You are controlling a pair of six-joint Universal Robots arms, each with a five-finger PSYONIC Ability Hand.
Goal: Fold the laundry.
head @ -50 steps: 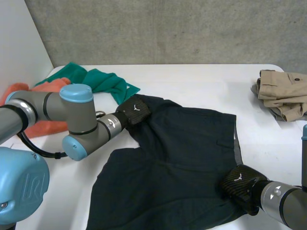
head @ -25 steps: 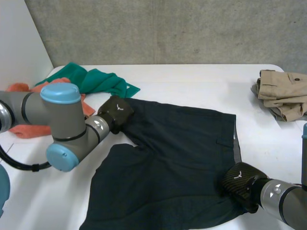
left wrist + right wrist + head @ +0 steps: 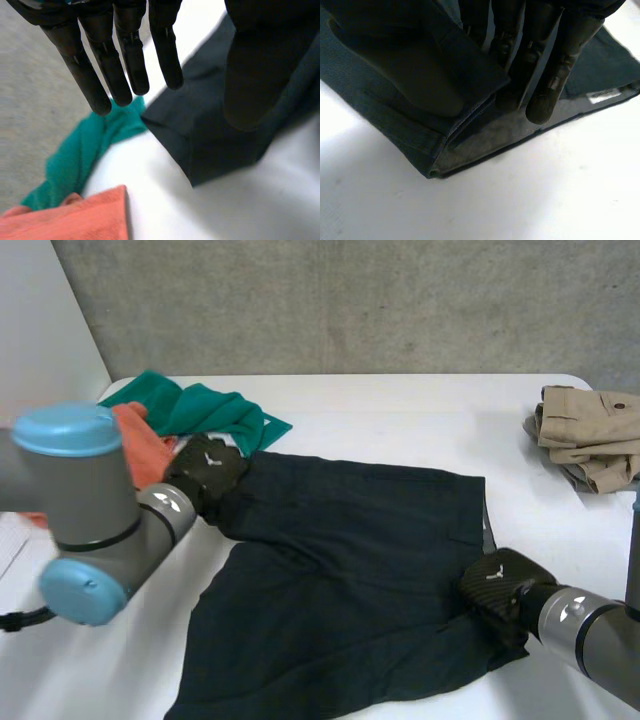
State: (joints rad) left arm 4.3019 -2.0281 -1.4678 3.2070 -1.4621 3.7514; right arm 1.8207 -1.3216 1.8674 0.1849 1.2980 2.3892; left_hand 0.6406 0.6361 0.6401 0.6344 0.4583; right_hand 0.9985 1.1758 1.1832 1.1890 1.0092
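Bright, even light from above on the white worktop (image 3: 400, 410), soft narrow shadow under the edge of the dark shorts (image 3: 350, 570), worktop glowing pale in both wrist views, left hand (image 3: 127, 50) dark against it

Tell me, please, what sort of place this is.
Probably a robotics lab bench: a white table against a plain grey wall, with dark shorts and a folded beige garment laid out as test laundry.

The left arm (image 3: 90, 502) covers much of the orange cloth (image 3: 146, 446) behind it
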